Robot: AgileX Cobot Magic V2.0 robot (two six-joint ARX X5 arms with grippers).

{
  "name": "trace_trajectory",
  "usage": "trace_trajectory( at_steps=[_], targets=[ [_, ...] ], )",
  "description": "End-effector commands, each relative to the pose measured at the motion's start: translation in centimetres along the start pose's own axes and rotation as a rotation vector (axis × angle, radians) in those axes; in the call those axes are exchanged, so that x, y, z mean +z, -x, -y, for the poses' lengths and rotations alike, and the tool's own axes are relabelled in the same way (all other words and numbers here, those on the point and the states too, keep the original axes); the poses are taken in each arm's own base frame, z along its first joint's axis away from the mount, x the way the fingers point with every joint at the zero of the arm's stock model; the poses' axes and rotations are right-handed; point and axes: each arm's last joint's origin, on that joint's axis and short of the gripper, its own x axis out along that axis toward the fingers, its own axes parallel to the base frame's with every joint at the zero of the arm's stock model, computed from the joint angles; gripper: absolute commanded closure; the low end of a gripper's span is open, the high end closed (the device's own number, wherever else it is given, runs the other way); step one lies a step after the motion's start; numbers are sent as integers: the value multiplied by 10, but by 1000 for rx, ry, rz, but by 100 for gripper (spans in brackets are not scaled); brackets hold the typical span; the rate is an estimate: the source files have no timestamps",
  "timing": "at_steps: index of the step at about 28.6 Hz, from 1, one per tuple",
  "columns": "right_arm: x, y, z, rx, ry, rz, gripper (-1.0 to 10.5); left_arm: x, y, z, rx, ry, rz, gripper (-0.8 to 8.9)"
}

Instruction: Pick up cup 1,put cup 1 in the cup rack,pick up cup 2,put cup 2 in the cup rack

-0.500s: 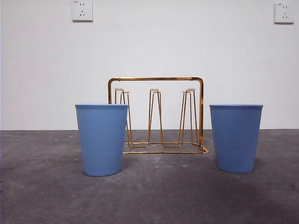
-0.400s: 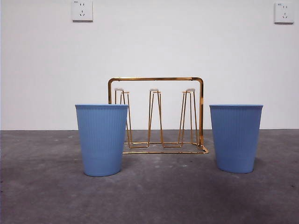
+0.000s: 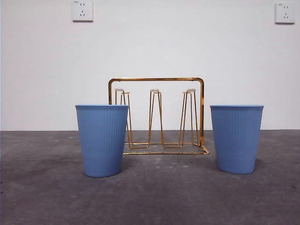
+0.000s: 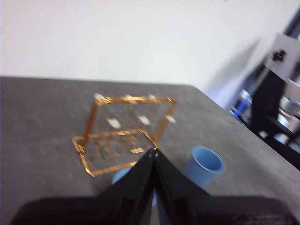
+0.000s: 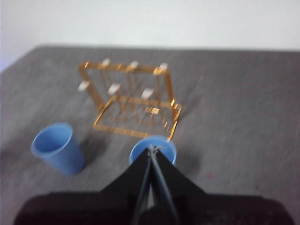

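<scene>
Two blue ribbed cups stand upright on the grey table: one at the left and one at the right. Behind and between them stands the gold wire cup rack, with nothing on its pegs. No arm shows in the front view. My left gripper is shut and hangs high above the left cup, which its jaws partly hide; the right cup and the rack lie beyond. My right gripper is shut, high over the right cup; the left cup and the rack also show.
A white wall with two sockets closes the back of the table. In the left wrist view the table's right edge runs past dark equipment beyond it.
</scene>
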Motion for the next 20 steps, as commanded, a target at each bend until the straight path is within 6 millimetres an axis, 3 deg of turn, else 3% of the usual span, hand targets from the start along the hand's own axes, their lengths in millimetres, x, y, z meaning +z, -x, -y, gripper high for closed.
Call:
trace_trajectory(
  at_steps=[1,10,11,12,14,15,16,20],
  targets=[
    [11,3,-1,17,34,-80,955,5,-4,0,-33,-31,-79,819],
    [26,-10,4,35,11,-269,943,13,-26,-6,-67,16,-270,802],
    [26,-12,5,34,2,-279,920,14,-28,-5,-78,18,-283,727],
    [26,-14,6,34,-9,-286,837,16,-31,-5,-89,19,-293,582],
    [27,-19,8,35,-18,-304,572,20,-36,-3,-114,15,-309,188],
    [27,-21,9,36,-23,-314,425,21,-39,-2,-127,12,-318,131],
    [27,-24,10,37,-27,-325,349,22,-42,-1,-141,11,-330,125],
    [28,-37,15,41,-44,-368,348,27,-58,2,-246,22,-388,126]
  ],
)
